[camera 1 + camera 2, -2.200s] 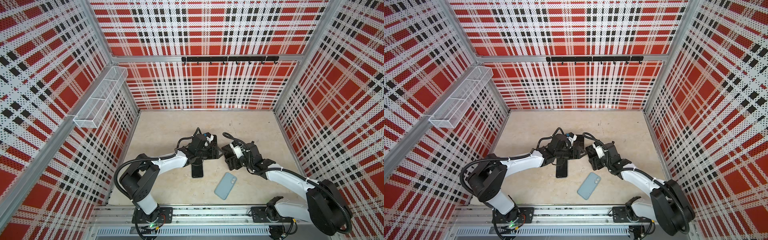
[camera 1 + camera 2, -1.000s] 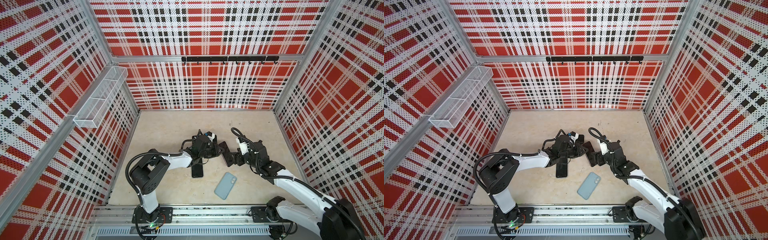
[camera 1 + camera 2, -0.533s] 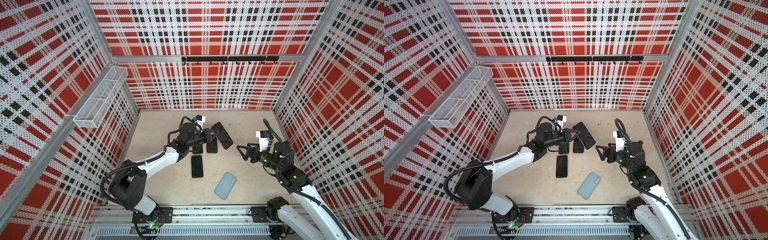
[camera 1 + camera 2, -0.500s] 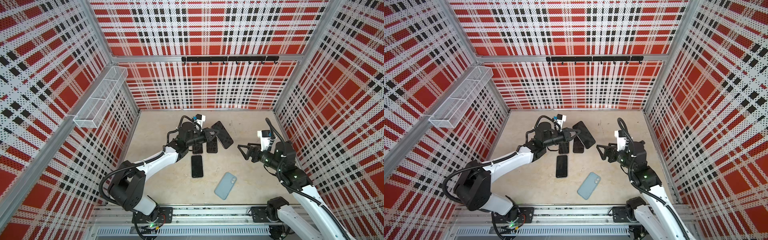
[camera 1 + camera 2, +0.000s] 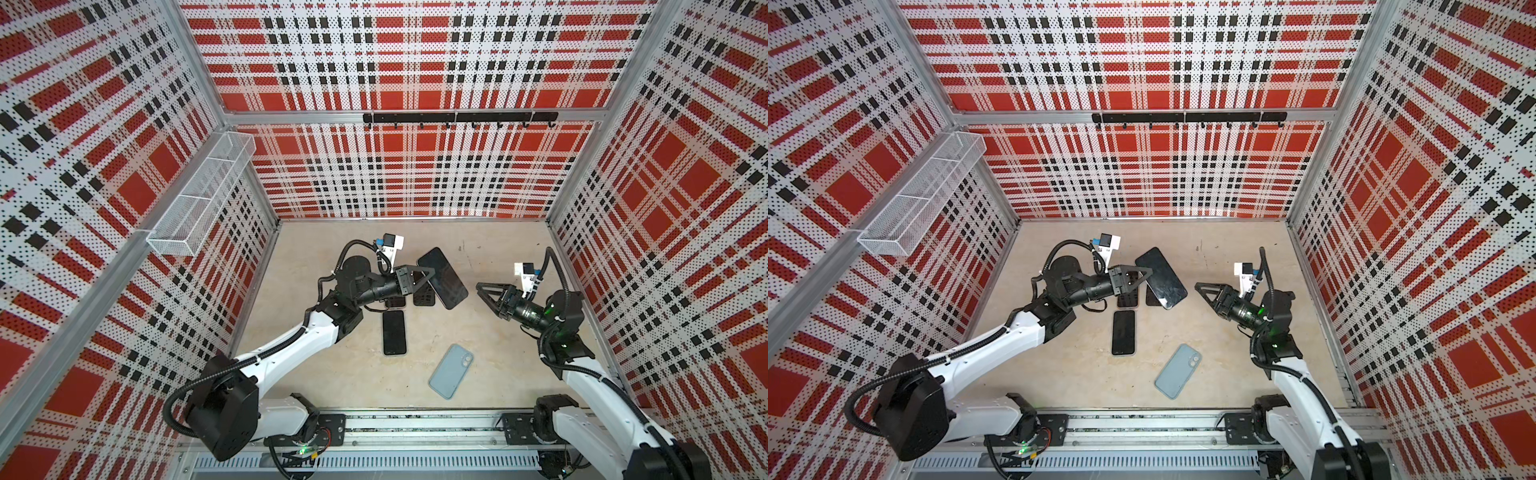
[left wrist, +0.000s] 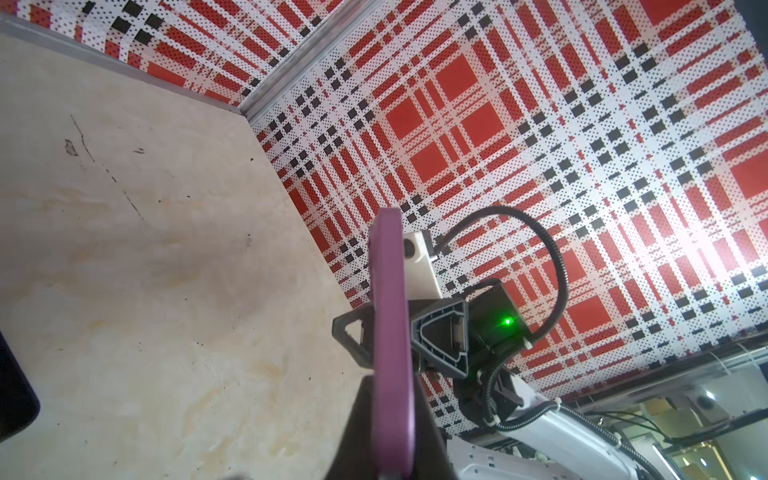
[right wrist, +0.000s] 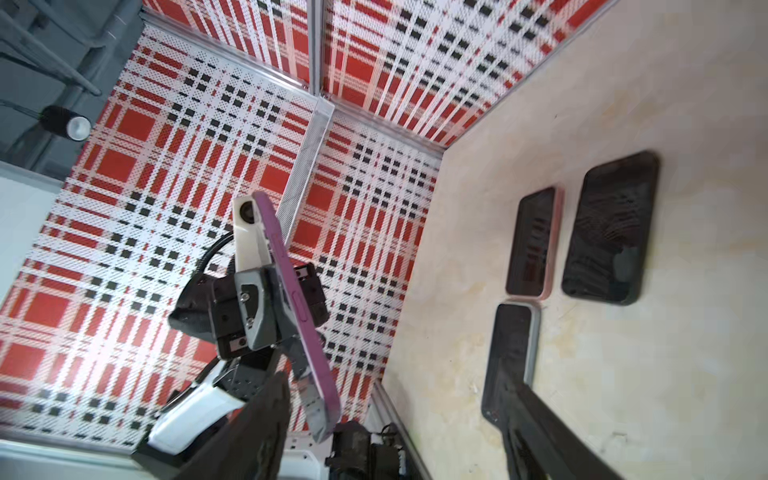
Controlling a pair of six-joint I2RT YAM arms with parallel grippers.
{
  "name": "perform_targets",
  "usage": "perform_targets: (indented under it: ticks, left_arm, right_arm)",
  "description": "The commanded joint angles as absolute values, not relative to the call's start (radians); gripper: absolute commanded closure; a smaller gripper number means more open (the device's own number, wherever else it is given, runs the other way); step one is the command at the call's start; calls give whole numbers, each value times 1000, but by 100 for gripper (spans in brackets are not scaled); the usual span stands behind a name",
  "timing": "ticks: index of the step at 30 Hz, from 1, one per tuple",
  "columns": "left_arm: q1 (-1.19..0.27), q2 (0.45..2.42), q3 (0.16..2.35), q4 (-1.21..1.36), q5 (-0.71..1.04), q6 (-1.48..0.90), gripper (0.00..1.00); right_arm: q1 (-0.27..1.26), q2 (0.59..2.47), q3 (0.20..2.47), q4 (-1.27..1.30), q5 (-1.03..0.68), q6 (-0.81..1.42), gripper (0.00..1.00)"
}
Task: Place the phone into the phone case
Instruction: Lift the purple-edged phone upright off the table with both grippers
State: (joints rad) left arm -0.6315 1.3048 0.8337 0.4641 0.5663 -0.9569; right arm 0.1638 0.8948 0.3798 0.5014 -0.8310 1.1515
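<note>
— The jaws, how did they stand?
— Those of the left gripper [image 5: 430,274] were clamped on one edge of the purple-rimmed phone [image 5: 446,282], held tilted above the table [image 5: 498,249], dark screen up. Those of the right gripper [image 5: 484,293] stood wide and empty, well apart from it.
— And the case?
— The pale blue phone case [image 5: 451,371] lay flat nearer the arm bases, close to a black phone [image 5: 394,332] but not touching it.

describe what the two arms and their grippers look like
The left arm and right arm have white links with black joints. The left gripper and right gripper are black, each jaw a hollow triangle. Each wrist carries a white camera mount fed by a black ribbed cable. A green light glows on the right arm.
</note>
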Motion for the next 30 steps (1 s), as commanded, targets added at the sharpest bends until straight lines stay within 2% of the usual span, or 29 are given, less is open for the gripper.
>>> perform_targets:
  ticks: [1, 8, 18, 22, 26, 29, 30]
  left_arm:
    - [-653, 1321, 839, 629, 519, -1024, 100]
    - [-671, 1336, 843, 655, 501, -1034, 100]
    - [-697, 1369, 813, 776, 498, -1089, 100]
    - [-698, 1395, 813, 824, 522, -1121, 97]
    - [-697, 1409, 816, 841, 528, -1136, 90]
    - [-695, 1414, 823, 839, 530, -1134, 71]
    - [-692, 1415, 825, 834, 530, -1132, 64]
  right_arm:
    - [260, 904, 368, 774, -750, 1243, 24]
    - [415, 971, 340, 985, -591, 1266, 34]
    - [452, 1054, 337, 1210, -500, 1301, 64]
    - [453, 1073, 346, 1229, -497, 1301, 79]
    - [452, 1087, 349, 1256, -492, 1301, 91]
    - [452, 1085, 350, 1258, -488, 1297, 100]
    - [453, 1082, 350, 1255, -483, 1297, 100]
